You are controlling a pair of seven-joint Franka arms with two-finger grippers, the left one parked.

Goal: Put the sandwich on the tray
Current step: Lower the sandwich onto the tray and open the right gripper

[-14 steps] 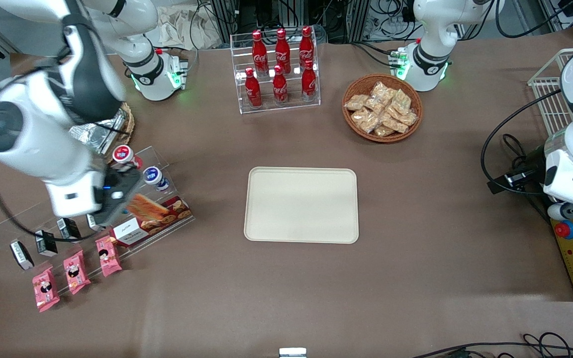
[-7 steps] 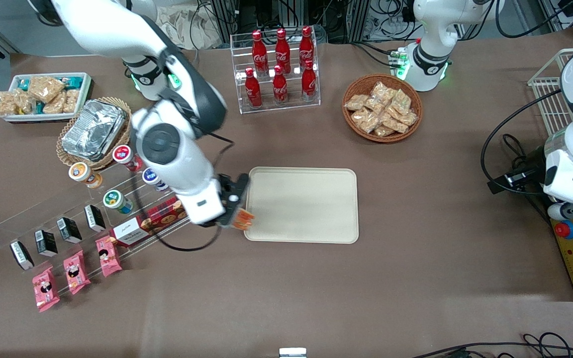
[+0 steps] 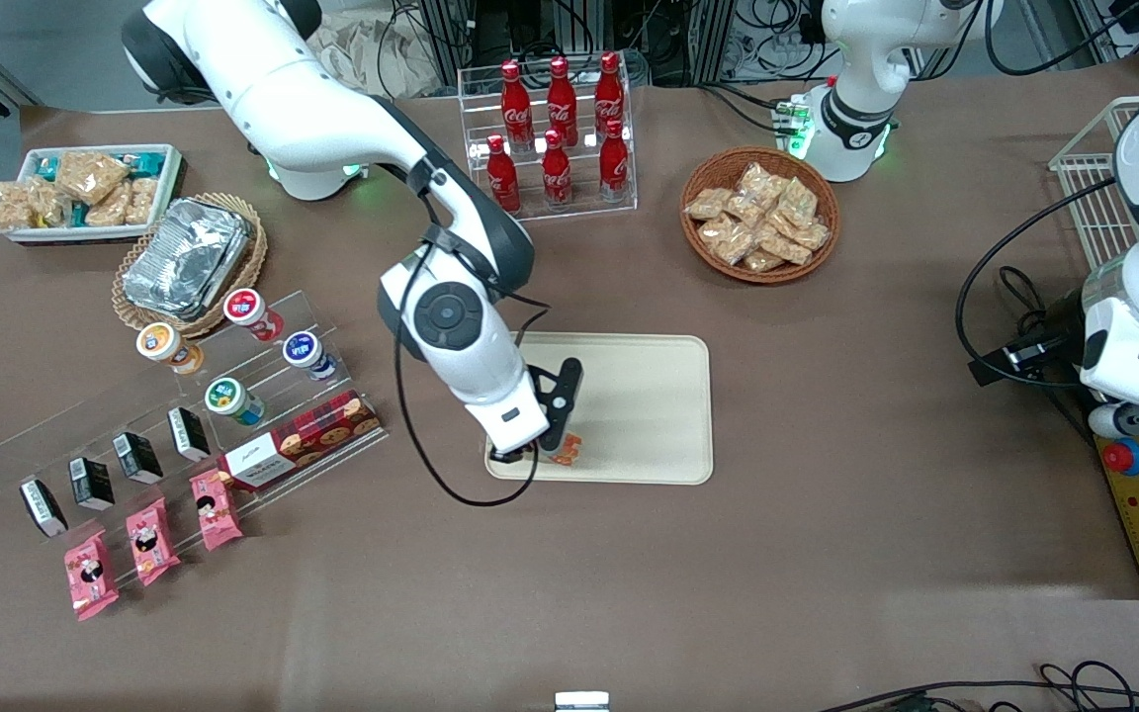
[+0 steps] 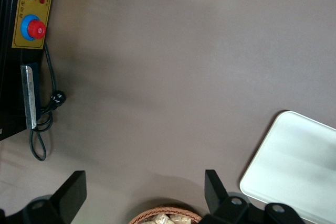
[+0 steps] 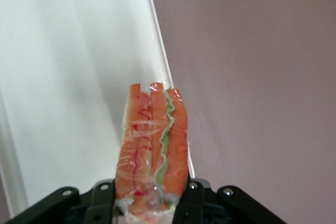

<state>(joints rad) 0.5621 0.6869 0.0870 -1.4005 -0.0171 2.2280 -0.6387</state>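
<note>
My right gripper (image 3: 560, 447) is shut on the sandwich (image 3: 569, 450), a clear-wrapped wedge with orange-red and green layers. It holds the sandwich well above the cream-beige tray (image 3: 639, 396), over the tray's edge nearest the front camera, toward the working arm's end. In the right wrist view the sandwich (image 5: 153, 145) stands between the two fingers (image 5: 193, 195), with the tray (image 5: 73, 77) and its rim under it and the brown table beside it. The tray's corner also shows in the left wrist view (image 4: 294, 166).
A clear rack of red cola bottles (image 3: 555, 129) and a wicker basket of tan snack packets (image 3: 759, 213) stand farther from the camera than the tray. A stepped clear display (image 3: 184, 415) with cups, small boxes and pink packs lies toward the working arm's end. A foil container (image 3: 186, 259) sits in a basket there.
My gripper has carried the sandwich from above the stepped display sideways to over the tray's near edge. The arm has swung with it toward the middle of the table.
</note>
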